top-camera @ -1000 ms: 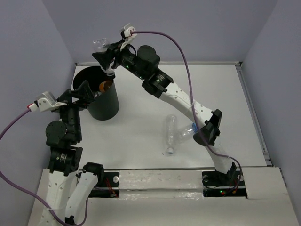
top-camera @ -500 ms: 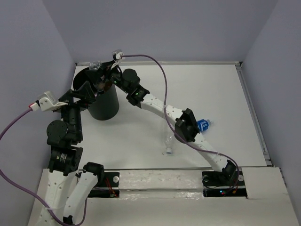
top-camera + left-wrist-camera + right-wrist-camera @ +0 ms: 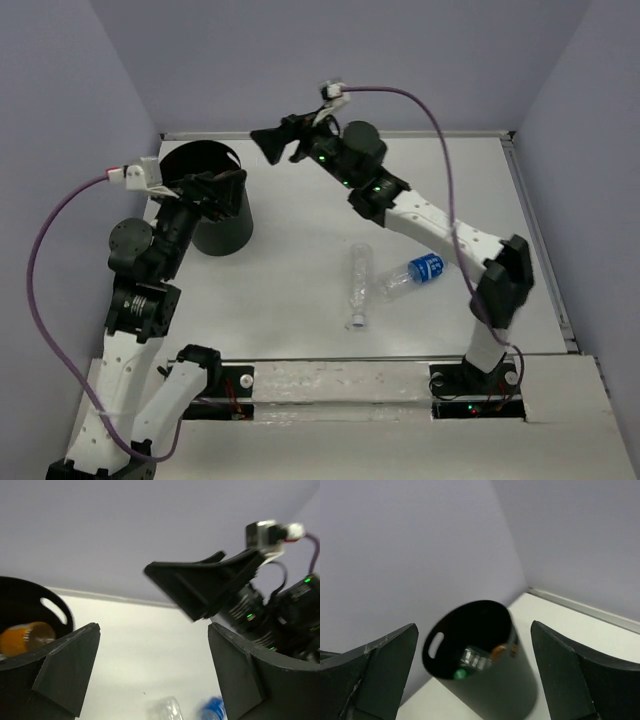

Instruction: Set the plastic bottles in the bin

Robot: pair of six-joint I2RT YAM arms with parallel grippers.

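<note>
Right gripper (image 3: 268, 141), top centre, and left gripper (image 3: 218, 188), by the bin (image 3: 225, 235) at upper left, both gape wide, empty; two plastic bottles (image 3: 358, 285) lie mid-table.

Left wrist view's bottom edge cuts off a clear bottle (image 3: 165, 711) and a blue-labelled bottle (image 3: 214, 711); right wrist view shows contents of the bin (image 3: 495, 692) blurred.

From the wrist, the left gripper (image 3: 154, 630) stands wide, its two black wedge-shaped fingers (image 3: 70, 665) far apart. At left is the tall black plastic bin (image 3: 20, 597), slot handle showing, a short orange bottle (image 3: 25, 637) inside. Up right hangs the right gripper (image 3: 185, 567), green lights behind it. On the white table (image 3: 145, 645), at the bottom edge, a clear crinkly bottle (image 3: 165, 710) lies just beside a blue-labelled bottle (image 3: 212, 712).
</note>
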